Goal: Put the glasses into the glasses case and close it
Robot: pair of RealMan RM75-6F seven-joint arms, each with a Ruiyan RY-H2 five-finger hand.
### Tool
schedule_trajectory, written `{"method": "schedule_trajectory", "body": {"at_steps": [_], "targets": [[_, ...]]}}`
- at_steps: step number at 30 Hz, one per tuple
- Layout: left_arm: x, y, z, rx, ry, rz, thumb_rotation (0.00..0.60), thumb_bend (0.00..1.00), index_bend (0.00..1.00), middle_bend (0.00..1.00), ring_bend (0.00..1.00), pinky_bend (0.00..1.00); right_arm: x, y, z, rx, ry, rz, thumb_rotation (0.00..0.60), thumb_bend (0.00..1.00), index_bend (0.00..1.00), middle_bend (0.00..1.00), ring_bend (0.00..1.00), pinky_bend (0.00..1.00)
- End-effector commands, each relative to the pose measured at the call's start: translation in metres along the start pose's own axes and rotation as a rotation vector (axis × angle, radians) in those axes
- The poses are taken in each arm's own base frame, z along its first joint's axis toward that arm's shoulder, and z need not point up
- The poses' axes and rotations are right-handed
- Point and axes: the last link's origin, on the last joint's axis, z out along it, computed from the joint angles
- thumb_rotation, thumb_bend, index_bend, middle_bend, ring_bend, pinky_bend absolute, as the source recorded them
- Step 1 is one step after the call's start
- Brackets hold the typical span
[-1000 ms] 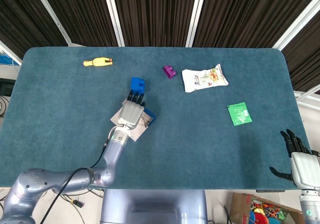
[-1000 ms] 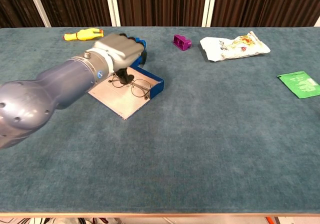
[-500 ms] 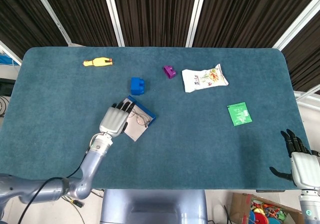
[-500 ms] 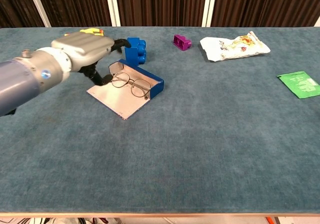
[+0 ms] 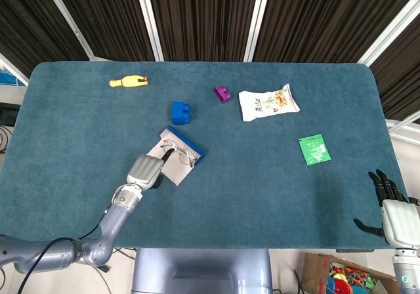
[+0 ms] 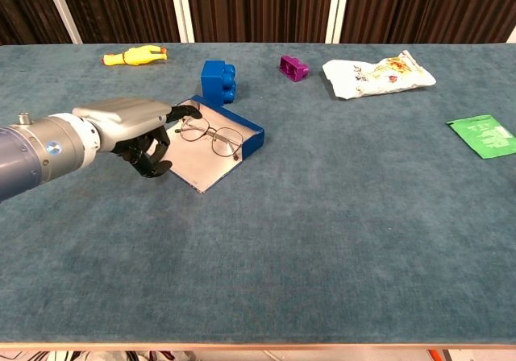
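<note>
Table [image 5: 275, 189] covered in matt teal cloth with a short, felt-like nap; the left hand [image 6: 133, 127] above it shows a smooth, satin grey metallic-looking shell with dark matt fingers [image 6: 153, 155], and the right hand [image 5: 396, 215] a pale smooth back with black fingers. Just beyond the left hand's fingertips the glasses [image 6: 211, 135] have thin wire metal rims and clear lenses, lying on the open glasses case [image 6: 197, 163], whose inner flap looks matt, pale and paper-like with a blue edge. Farther out, the blue block [image 6: 216, 81] and purple block [image 6: 293, 67] look like smooth plastic, the snack bag [image 6: 377, 74] crinkled glossy film.
</note>
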Motion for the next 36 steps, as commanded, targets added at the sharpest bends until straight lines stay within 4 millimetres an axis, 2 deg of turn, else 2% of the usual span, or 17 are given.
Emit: {"method": "schedule_trajectory", "body": {"at_steps": [1,10,36], "targets": [[-0.003,0.003,0.005,0.018,-0.002,0.0,0.6,0.44,0.0,0.72,0.72,0.75,0.0,0.0,0.0,0.002,0.0,0.0,0.6,0.2,0.01,0.0,0.11,0.28],[-0.014,0.008,0.015,0.029,-0.057,0.004,0.6,0.44,0.0,0.72,0.72,0.75,0.0,0.0,0.0,0.0,0.001,-0.001,0.6,0.2,0.01,0.0,0.11,0.28],[-0.016,0.021,0.025,0.021,-0.041,0.058,0.6,0.44,0.0,0.71,0.72,0.75,0.0,0.001,0.0,-0.003,-0.001,-0.001,0.6,0.2,0.01,0.0,0.11,0.28]]}}
